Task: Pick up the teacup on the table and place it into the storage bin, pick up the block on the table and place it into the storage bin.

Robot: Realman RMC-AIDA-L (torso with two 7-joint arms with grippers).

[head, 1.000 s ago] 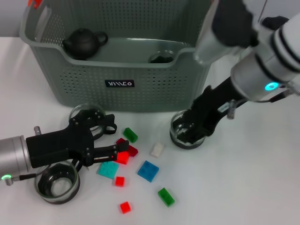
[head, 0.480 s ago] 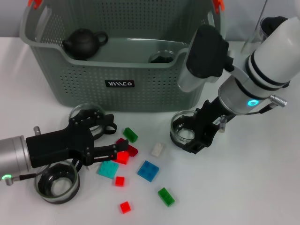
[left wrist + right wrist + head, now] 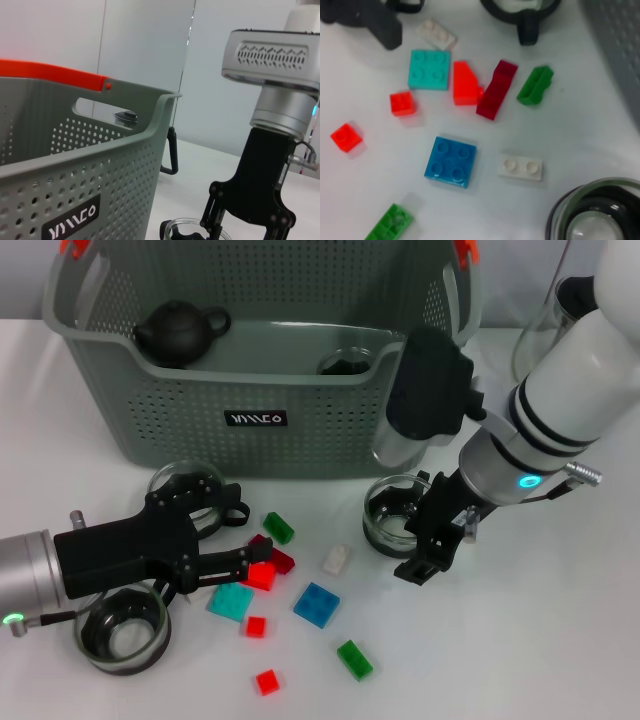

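Observation:
The grey-green storage bin [image 3: 250, 420] stands at the back and holds a black teapot [image 3: 180, 330]. A glass teacup [image 3: 392, 518] rests on the table in front of the bin's right corner. My right gripper [image 3: 418, 545] hovers open just to the right of it, empty. The left wrist view shows that gripper [image 3: 247, 227] reaching down past the teacup's rim [image 3: 192, 226]. Several small blocks lie in the middle, among them a red block [image 3: 262, 576], a blue one [image 3: 316, 604] and a white one [image 3: 335, 559]. My left gripper [image 3: 238, 538] is open above the red block.
Two more glass cups [image 3: 186, 484] [image 3: 122, 630] sit on either side of my left arm. A glass cup [image 3: 345, 362] sits inside the bin. Green blocks [image 3: 278, 528] [image 3: 354, 659], a teal block [image 3: 231, 601] and small red ones [image 3: 266, 681] are scattered around.
My right gripper has moved down beside the teacup, leaving the cup on the table. My left arm has not moved.

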